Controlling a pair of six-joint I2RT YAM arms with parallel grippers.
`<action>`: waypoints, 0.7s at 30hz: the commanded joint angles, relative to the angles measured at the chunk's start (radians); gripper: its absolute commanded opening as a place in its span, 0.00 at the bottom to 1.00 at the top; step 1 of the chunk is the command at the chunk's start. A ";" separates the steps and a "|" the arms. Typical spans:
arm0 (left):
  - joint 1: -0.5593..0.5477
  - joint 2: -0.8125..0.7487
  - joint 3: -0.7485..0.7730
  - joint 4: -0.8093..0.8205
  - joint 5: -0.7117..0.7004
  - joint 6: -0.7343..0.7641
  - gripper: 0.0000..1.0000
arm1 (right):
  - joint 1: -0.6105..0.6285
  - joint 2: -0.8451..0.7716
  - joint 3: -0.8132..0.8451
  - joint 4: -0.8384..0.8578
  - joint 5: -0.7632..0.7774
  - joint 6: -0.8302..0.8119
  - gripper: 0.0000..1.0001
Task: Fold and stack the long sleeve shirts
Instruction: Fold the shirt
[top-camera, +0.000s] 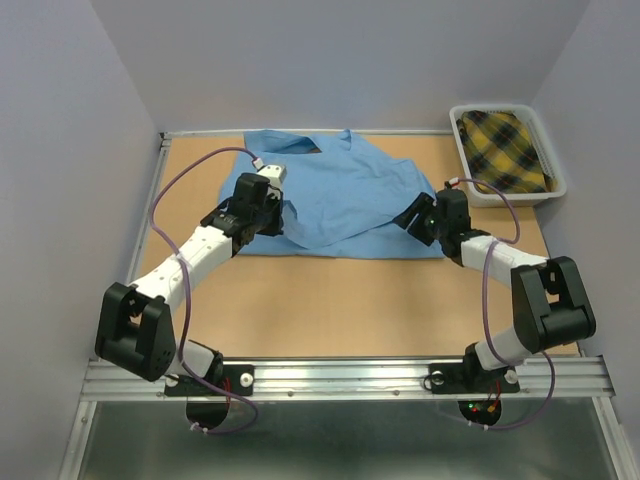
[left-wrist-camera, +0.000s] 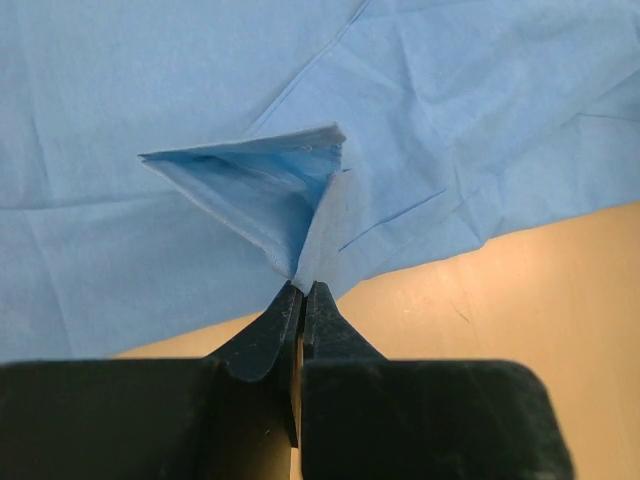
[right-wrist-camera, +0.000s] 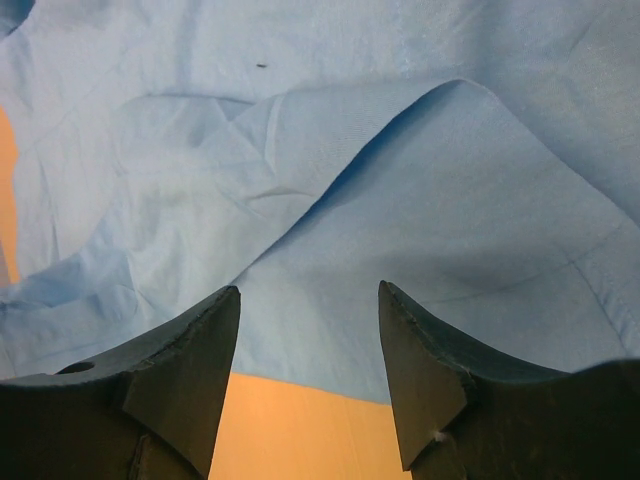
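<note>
Blue shirt (top-camera: 340, 195) spread widest side-to-side, left pincer (left-wrist-camera: 303, 290) pinching its edge

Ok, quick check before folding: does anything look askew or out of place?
Nothing damaged or spilled. The blue shirt lies rumpled and skewed on the table, its near edge pinched into a peak by the left claw. The right claw hangs open over its edge.

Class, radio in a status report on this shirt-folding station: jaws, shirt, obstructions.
Left gripper: jaws shut on shirt edge. Right gripper: jaws open over shirt, holding nothing. Basket of plaid cloth far right, clear.
</note>
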 joint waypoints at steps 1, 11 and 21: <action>0.019 -0.058 -0.029 0.045 -0.050 -0.032 0.01 | 0.009 0.025 0.092 0.018 0.011 0.121 0.63; 0.079 -0.149 0.000 -0.028 -0.039 -0.027 0.01 | 0.009 0.041 0.070 0.035 0.054 0.194 0.63; 0.121 -0.105 -0.078 -0.009 -0.137 -0.059 0.02 | 0.009 0.048 0.040 0.058 0.045 0.201 0.63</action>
